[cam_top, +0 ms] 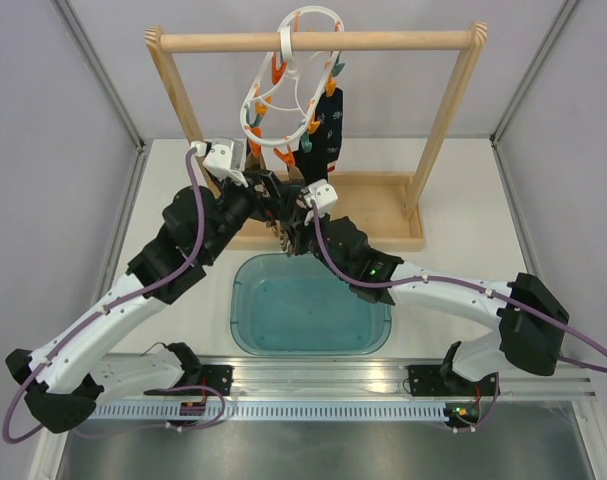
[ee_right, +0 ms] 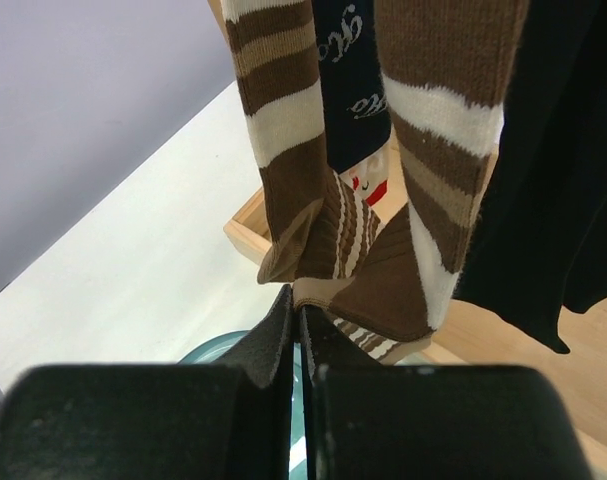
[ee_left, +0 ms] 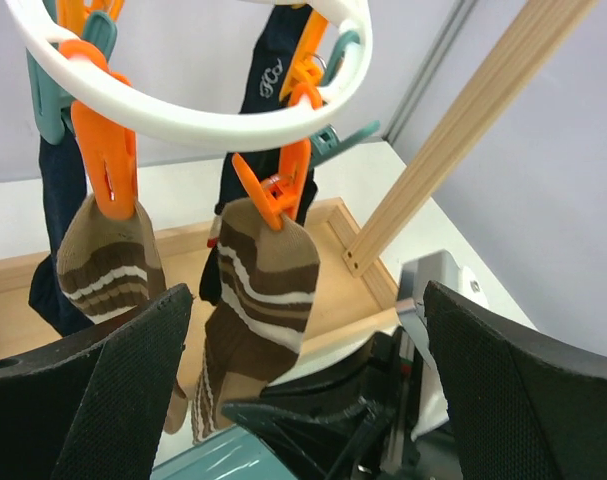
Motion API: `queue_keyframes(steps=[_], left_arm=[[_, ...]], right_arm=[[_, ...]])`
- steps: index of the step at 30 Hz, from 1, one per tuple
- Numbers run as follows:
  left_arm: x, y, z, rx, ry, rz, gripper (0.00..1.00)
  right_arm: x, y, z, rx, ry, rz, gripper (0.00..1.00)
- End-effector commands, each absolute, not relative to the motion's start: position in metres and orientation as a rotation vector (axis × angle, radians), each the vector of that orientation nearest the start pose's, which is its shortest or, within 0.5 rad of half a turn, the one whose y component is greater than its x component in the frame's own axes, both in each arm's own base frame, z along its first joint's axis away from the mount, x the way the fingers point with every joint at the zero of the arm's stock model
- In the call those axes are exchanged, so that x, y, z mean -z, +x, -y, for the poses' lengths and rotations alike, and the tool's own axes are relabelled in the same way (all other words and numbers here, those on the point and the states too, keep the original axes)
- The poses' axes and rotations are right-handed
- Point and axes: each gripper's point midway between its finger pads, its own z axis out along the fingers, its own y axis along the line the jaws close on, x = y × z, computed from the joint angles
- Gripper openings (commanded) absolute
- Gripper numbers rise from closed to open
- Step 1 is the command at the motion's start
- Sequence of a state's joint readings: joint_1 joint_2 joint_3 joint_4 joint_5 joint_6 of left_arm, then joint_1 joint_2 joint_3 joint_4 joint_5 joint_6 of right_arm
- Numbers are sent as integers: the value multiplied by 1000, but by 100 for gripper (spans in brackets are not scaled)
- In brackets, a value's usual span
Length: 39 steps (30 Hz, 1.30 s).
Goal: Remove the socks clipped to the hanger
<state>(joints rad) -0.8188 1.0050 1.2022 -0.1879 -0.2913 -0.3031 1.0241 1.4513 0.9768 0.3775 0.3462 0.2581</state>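
The white ring hanger [ee_left: 203,125] hangs from the wooden rail, also seen from above [cam_top: 286,45]. Orange pegs [ee_left: 275,190] hold two brown striped socks: one [ee_left: 258,290] between my left fingers, one [ee_left: 108,265] to its left. Navy socks [ee_left: 273,80] hang behind them and show in the top view [cam_top: 328,125]. My left gripper [ee_left: 305,295] is open around the middle striped sock without touching it. My right gripper [ee_right: 298,300] is shut, pinching the tan lower edge of a striped sock [ee_right: 383,280]. It shows below the sock in the left wrist view [ee_left: 313,420].
The wooden rail frame [cam_top: 313,42] stands on a wooden base tray [cam_top: 373,210]; one slanted post [ee_left: 453,150] runs close to my left gripper. A teal basin [cam_top: 308,310] sits on the table just in front of the frame. A black sock [ee_right: 563,150] hangs at right.
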Motion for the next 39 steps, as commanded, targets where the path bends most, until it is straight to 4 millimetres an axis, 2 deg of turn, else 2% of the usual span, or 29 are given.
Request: queue_keyframes(steps=[1,8,18,27,34,39], left_arm=[[-437,281,230,671,58,-1512,100],[-437,297,232,610,15,-1511,100],[-441,306,225,585,-77,-1485,95],[-439,317,239,587,-68,-1503,82],[-434,321,235,569,-119,-1514,72],[-437,326,239,573,-135,-1511,69]], right_arm=[[-278,283,-372,-714,-352,-1613,1],[-279,276,-374,-722,-371,-1606,1],[-278,267,-383,-728,-406,-1603,1],[-280,258,-389,-739,-429,-1594,1],[-279,255,-388,-740,-434,-1594,1],[-279,252,-387,-746,-437,-1589,1]])
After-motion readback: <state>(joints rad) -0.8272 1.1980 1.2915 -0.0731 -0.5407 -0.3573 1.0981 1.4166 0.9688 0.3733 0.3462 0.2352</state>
